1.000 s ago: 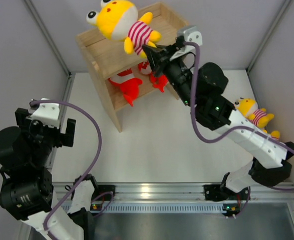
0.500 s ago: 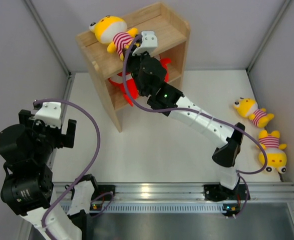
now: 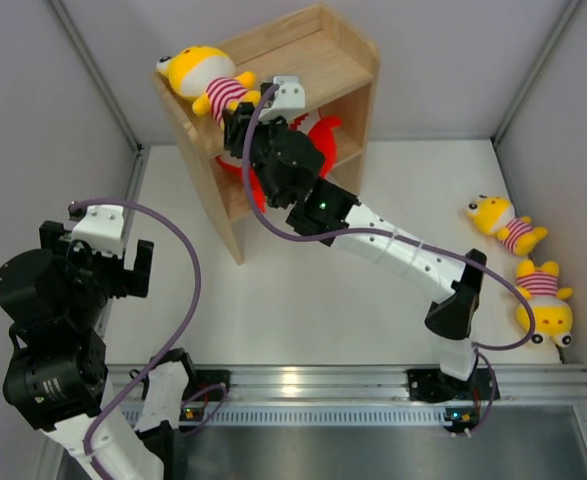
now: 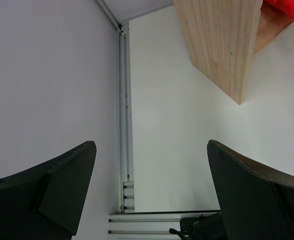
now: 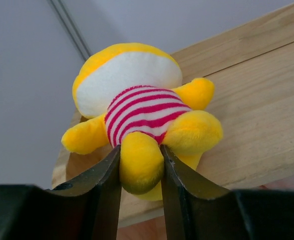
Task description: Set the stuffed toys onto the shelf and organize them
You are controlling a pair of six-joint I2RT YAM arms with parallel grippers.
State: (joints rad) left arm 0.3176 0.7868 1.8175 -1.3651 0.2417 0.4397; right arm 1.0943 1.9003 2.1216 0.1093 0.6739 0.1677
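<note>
Seen from above, the yellow toy (image 3: 205, 78) lies at the far left on the top tier of the shelf (image 3: 323, 55), and two other plush toys (image 3: 505, 226) lie on the worktop (image 3: 303, 300) at the right. Only the right wrist view shows that the right gripper (image 5: 140, 150) has its fingers on either side of one leg of the yellow toy. The left gripper (image 4: 152, 145) is at the near left, its fingers wide apart.

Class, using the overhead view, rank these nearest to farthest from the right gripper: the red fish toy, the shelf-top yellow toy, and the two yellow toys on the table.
1. shelf-top yellow toy, a leg between the right gripper's jaws.
2. red fish toy, one level down.
3. rear table toy, right side.
4. front table toy, right side.
</note>
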